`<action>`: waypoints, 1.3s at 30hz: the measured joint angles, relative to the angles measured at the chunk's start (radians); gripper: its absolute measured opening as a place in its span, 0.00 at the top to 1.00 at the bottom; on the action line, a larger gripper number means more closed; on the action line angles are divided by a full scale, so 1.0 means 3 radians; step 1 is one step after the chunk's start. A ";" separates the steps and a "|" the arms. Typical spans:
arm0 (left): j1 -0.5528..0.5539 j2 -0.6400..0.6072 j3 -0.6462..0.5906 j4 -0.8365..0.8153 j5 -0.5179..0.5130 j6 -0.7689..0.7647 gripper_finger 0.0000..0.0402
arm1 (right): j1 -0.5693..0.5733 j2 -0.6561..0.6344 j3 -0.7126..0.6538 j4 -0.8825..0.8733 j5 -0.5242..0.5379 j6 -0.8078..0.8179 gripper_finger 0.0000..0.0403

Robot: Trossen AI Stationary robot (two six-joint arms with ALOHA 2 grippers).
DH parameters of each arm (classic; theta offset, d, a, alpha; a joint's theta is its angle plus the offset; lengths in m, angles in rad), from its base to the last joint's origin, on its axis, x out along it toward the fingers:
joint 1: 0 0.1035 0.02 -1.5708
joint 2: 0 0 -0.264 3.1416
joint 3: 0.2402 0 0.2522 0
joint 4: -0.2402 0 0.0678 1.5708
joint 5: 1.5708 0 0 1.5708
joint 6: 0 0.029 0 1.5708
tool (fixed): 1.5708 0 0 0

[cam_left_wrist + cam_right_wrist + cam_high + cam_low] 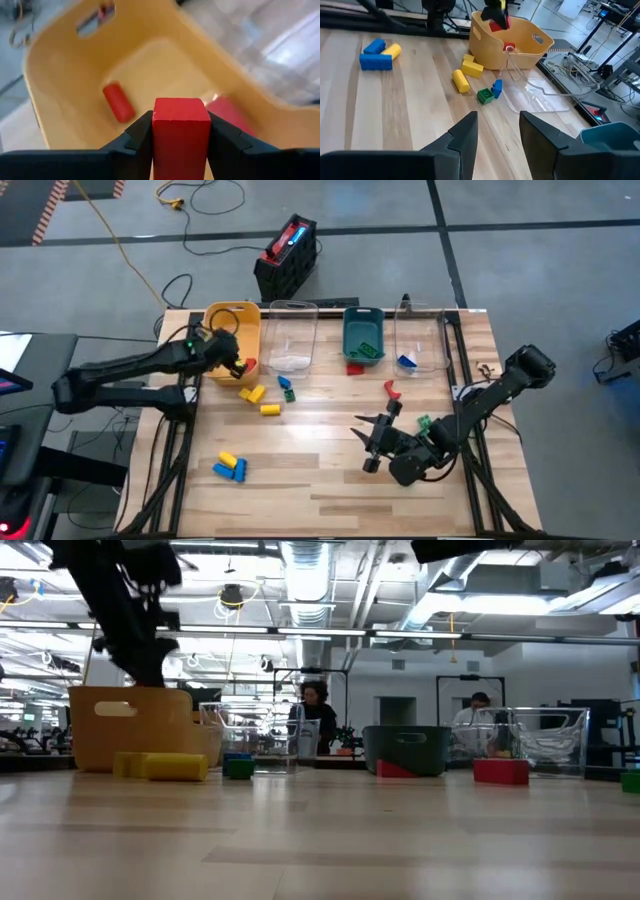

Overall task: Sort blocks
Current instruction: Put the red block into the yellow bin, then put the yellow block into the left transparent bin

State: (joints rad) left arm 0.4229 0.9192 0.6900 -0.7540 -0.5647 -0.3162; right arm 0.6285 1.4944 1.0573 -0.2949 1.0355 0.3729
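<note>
From above, the left gripper (236, 366) hangs over the yellow bin (222, 313) at the table's (320, 470) eleven o'clock.

Its wrist view shows the jaws opening around an upright red block (181, 134), bin floor open below.

Right gripper (497, 132), jaws released, waits at five o'clock.

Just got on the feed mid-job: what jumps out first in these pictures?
The left gripper is releasing a red block over the yellow bin, which already has a red cylinder inside. The right gripper hangs open over bare table. Loose yellow blocks lie just in front of the yellow bin.
</note>
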 joint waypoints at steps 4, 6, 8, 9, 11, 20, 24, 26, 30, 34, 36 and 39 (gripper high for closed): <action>0.0050 0.0165 -0.0008 0.0047 0.0343 0.0144 0.56 | 0.0000 0.0000 0.0000 -0.0115 -0.0056 -0.0003 0.60; 0.0049 0.0188 0.0039 -0.0008 0.0435 0.0251 0.50 | 0.0010 -0.0006 0.0000 -0.0255 -0.0058 -0.0003 0.60; 0.0049 0.0165 0.0164 -0.0104 0.0487 0.0371 0.46 | 0.0023 -0.0051 0.0000 -0.0427 -0.0056 -0.0001 0.60; 0.0049 0.0136 0.0245 -0.0196 0.0489 0.0429 0.44 | 0.0023 -0.0092 0.0000 -0.0504 -0.0049 0.0017 0.60; 0.0015 0.0078 0.0418 -0.0366 0.0553 0.0481 0.43 | 0.0027 -0.0200 0.0001 -0.0641 -0.0003 0.0123 0.60; -0.1304 -0.0070 0.0646 -0.0215 0.0680 0.0782 0.42 | 0.0219 -0.0109 0.0003 -0.0936 0.0432 0.0769 0.60; -0.1918 0.0250 0.0646 -0.0190 0.0551 0.0608 0.42 | 0.0207 -0.0029 0.0000 -0.0927 0.0436 0.0814 0.60; -0.2110 0.0495 0.0646 -0.0179 0.0401 0.0476 0.42 | 0.0183 -0.0035 0.0001 -0.0920 0.0453 0.0815 0.60; -0.2208 0.1046 0.0646 -0.0118 0.0313 0.0291 0.41 | 0.0122 -0.0050 0.0001 -0.0796 0.0461 0.0802 0.60; -0.2157 0.1606 0.0674 -0.0127 0.0323 0.0284 0.41 | 0.0126 -0.0047 0.0001 -0.0712 0.0469 0.0787 0.60; -0.2121 0.1837 0.0717 -0.0100 0.0354 0.0291 0.41 | 0.0190 -0.0036 0.0001 -0.0691 0.0494 0.0788 0.60; -0.2076 0.2088 0.0776 0.0002 0.0358 0.0357 0.41 | 0.0303 -0.0033 0.0001 -0.0685 0.0497 0.0812 0.60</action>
State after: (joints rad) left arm -0.1999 1.5458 0.9227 -0.7533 -0.4572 -0.2091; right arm 0.7193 1.4845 1.0576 -0.5003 1.1845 0.6165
